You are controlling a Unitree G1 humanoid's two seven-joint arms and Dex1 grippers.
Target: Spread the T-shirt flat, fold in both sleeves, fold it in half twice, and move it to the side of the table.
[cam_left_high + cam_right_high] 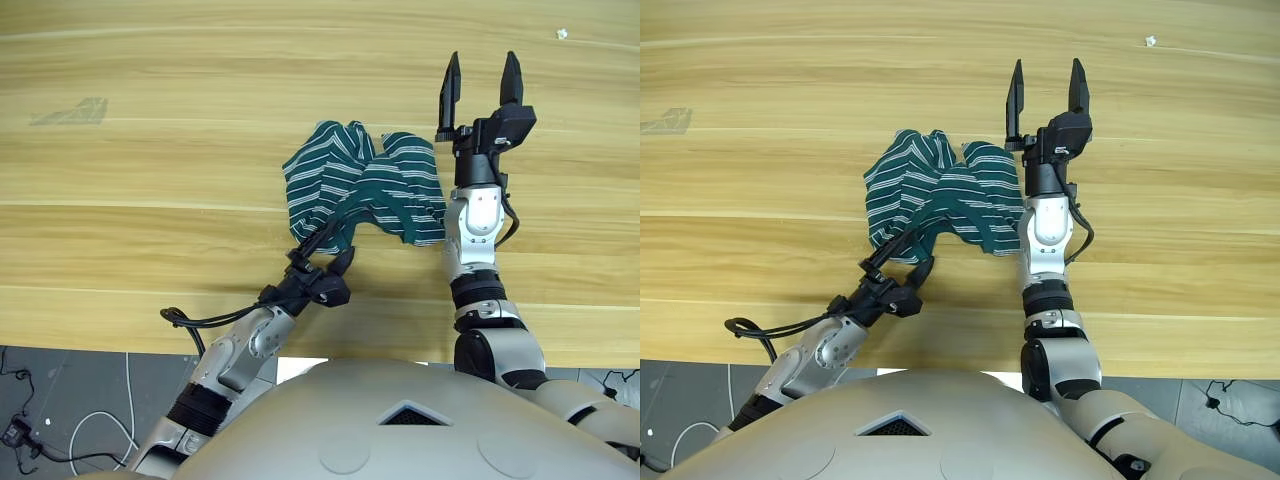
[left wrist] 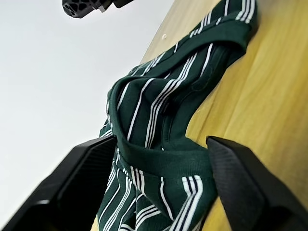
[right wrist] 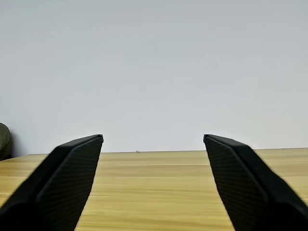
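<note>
Work surface: a light wooden plank table [image 1: 150,60] spanning the head views, with dark floor and loose grey cables [image 1: 60,425] at the lower left of the frame.

Task item: a dark green T-shirt with thin white stripes [image 1: 375,185] lies crumpled in a heap at the centre of the frame, not spread flat.

Left gripper [image 1: 325,258]: positioned at the lower left edge of the heap. In the left wrist view its black fingers [image 2: 82,173] stand apart, with a ribbed fold of the shirt lying between them.

Right gripper [image 1: 482,65]: positioned just beside the upper right of the heap, pointing toward the top of the frame. Its fingers are spread wide and hold nothing.

Other items: a small white scrap [image 1: 562,33] at the upper right and a faint grey mark [image 1: 70,112] at the upper left.
</note>
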